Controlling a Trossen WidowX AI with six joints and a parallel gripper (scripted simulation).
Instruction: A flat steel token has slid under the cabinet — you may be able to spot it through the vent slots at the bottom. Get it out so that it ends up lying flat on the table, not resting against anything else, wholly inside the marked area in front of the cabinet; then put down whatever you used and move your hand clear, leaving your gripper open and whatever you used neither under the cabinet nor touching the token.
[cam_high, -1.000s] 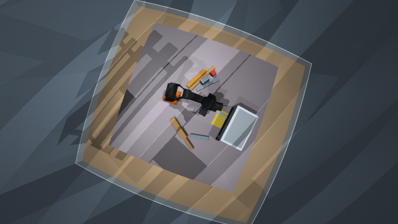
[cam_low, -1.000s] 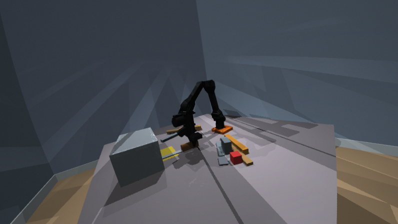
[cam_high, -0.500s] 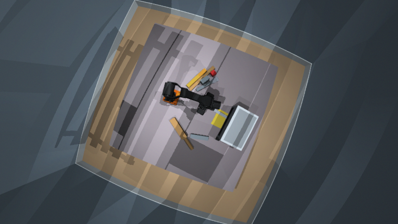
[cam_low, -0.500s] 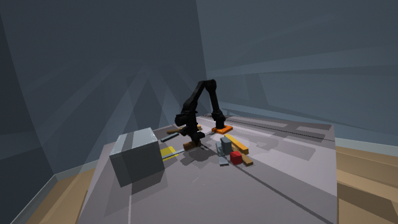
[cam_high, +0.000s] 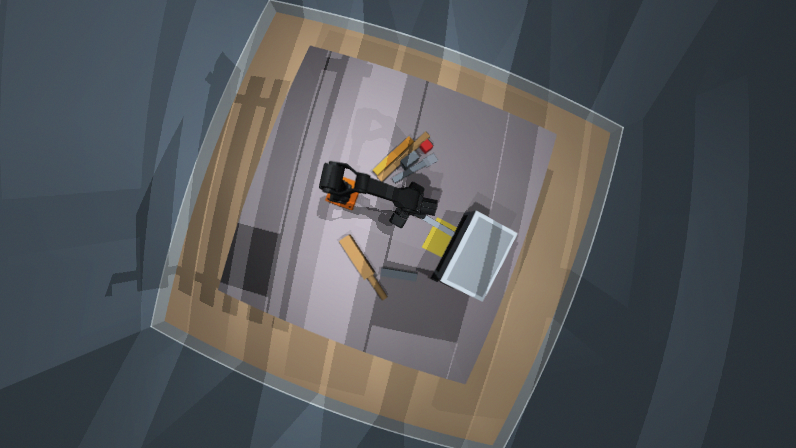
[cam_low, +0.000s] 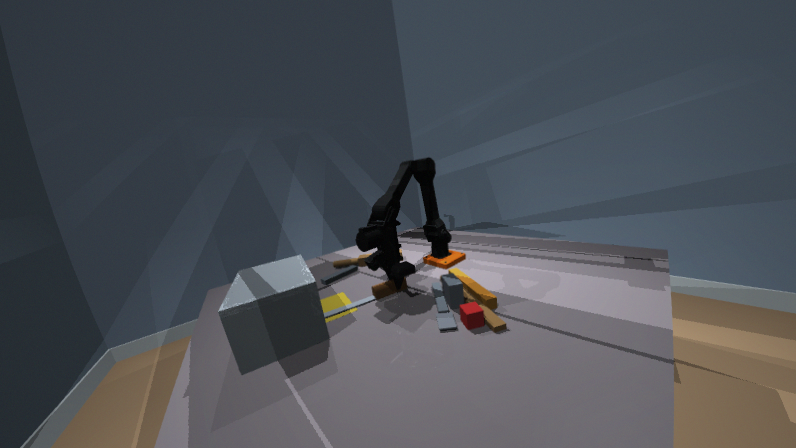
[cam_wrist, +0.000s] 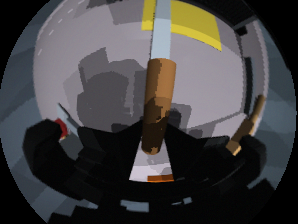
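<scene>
Clamped on the brown handle of a flat grey blade, gripper; yellow area crossed by blade towards cabinet; steel token not made out, whereabouts cannot be told

Held by the brown cylindrical handle: a thin, pale-grey-bladed tool.
Blade laid across the flat yellow marked area, reaching the black front of the upright, pale grey box-shaped cabinet; far end hidden there.
</scene>
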